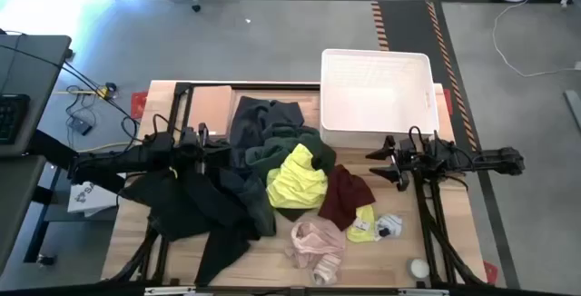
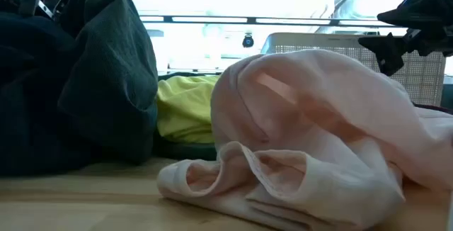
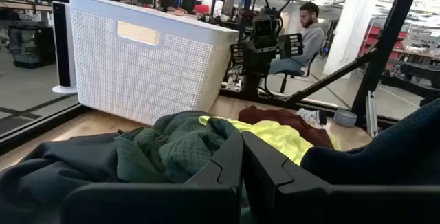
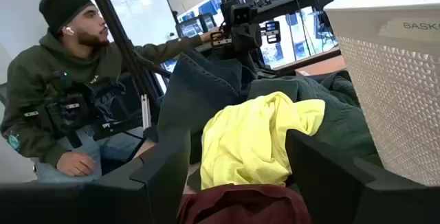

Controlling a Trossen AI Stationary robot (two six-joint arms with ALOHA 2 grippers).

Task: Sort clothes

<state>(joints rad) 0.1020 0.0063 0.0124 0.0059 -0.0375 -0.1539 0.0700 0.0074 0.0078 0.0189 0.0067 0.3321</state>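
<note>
The left claw (image 1: pixel 201 140) is closed beside the dark clothes (image 1: pixel 195 207) heaped mid-tabletop. The right claw (image 1: pixel 396 162) hovers open near the maroon garment (image 1: pixel 346 194). Tangled layers may drag the yellow shirt (image 1: pixel 298 179) along.

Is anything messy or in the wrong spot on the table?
Yes. The clothes lie in a jumbled heap on the table while the white basket sits empty, and a small white roll rests alone near the table's edge.
</note>
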